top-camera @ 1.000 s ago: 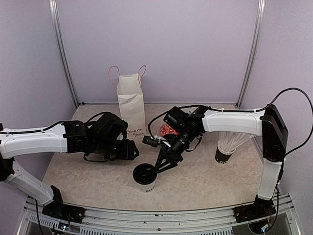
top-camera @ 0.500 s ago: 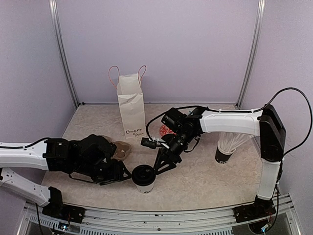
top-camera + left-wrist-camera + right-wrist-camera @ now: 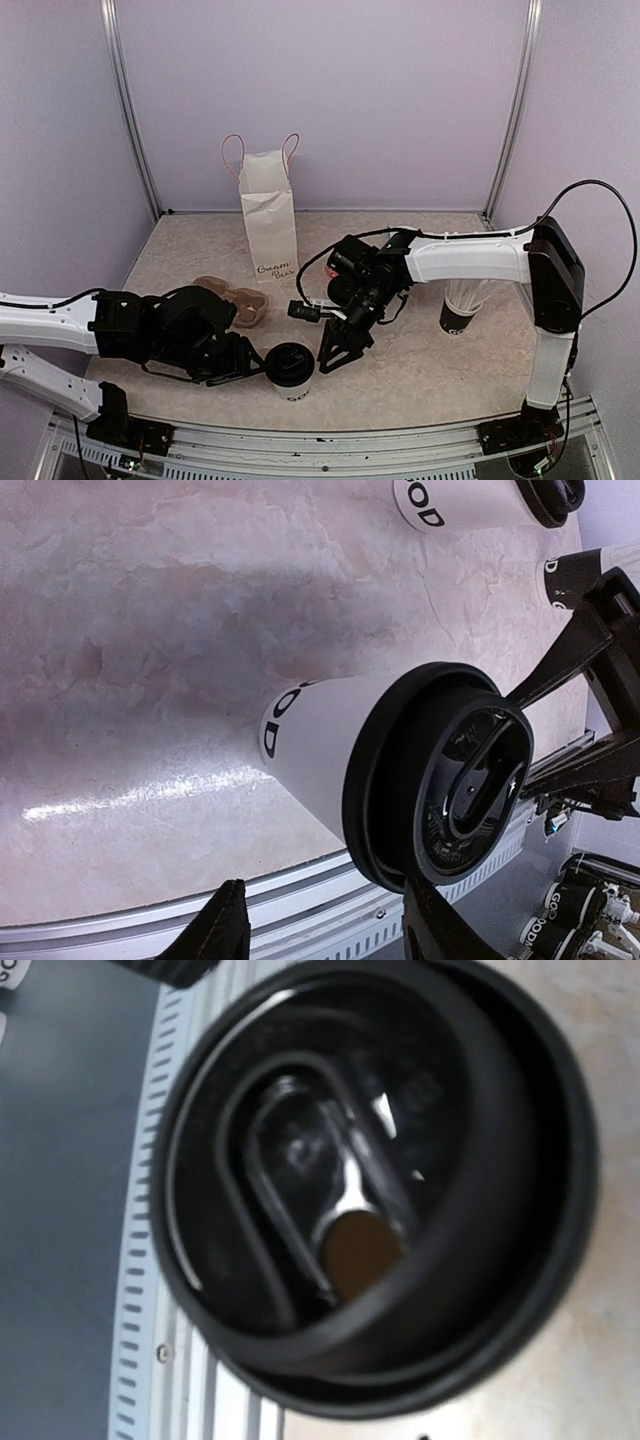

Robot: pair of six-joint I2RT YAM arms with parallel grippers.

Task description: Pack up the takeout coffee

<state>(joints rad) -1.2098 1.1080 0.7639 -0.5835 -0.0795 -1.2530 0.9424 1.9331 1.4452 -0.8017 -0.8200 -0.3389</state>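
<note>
Lilac walls; beige marbled table (image 3: pixel 430 375). White paper bag (image 3: pixel 270 215) upright, centre back. Left gripper (image 3: pixel 257 362), lower left: fingers spread, released, just beside takeout cup (image 3: pixel 291 380), lidded, lower centre. Right gripper (image 3: pixel 336 357): fingers apart, nothing grasped, one tip at the lid rim. Second takeout cup (image 3: pixel 455 502): upper right, left wrist view.

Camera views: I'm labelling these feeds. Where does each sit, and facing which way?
Top external: high behind the robot, looking down on the table; left arm and right arm show.
Left wrist: low beside the lidded cup, facing it; its fingers show.
Right wrist: above the cup, looking down onto its lid; no fingers clearly visible.
All share the cup.
</note>
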